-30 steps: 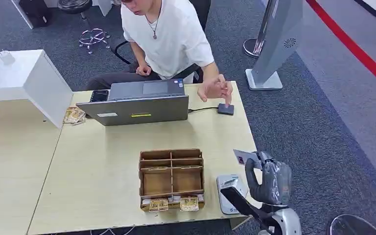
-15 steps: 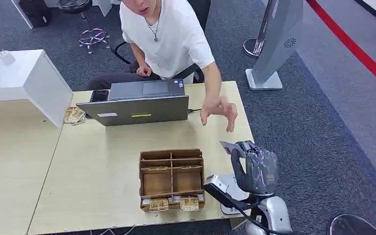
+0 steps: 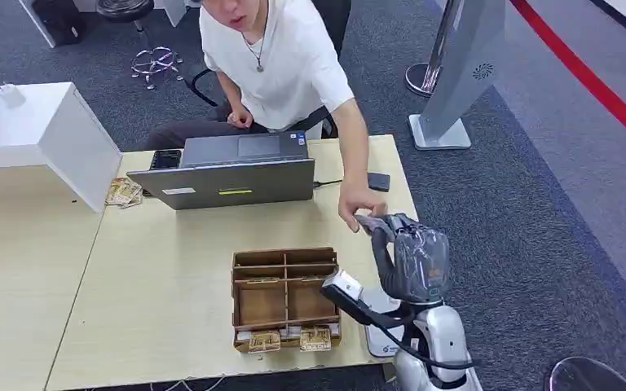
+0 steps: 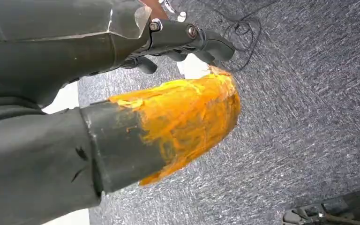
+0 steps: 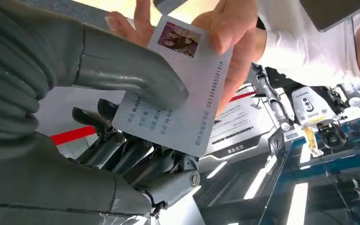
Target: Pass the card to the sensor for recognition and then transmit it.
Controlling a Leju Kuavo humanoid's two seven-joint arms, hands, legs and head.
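The robot's right hand (image 3: 412, 259) is raised over the table (image 3: 163, 269), just past the near right corner of the cardboard organizer (image 3: 285, 297), and it pinches the card (image 5: 178, 96) between its thick thumb and darker fingers (image 5: 122, 150). The card is pale grey with a small photo in one corner and lines of print. In the head view the card (image 3: 367, 221) sticks out from the top of the hand toward the seated person. The person's hand (image 3: 357, 205) reaches over from the far side of the organizer and has hold of the card's other end, thumb over the printed edge, so both hands are on it together. The white card sensor (image 3: 383, 322) lies on the table right beside the organizer, under the robot's forearm. Beyond the organizer stands an open laptop (image 3: 232, 171). The left hand (image 4: 168, 42) hangs over grey carpet (image 4: 309, 93), its dark fingers held open with nothing between them.
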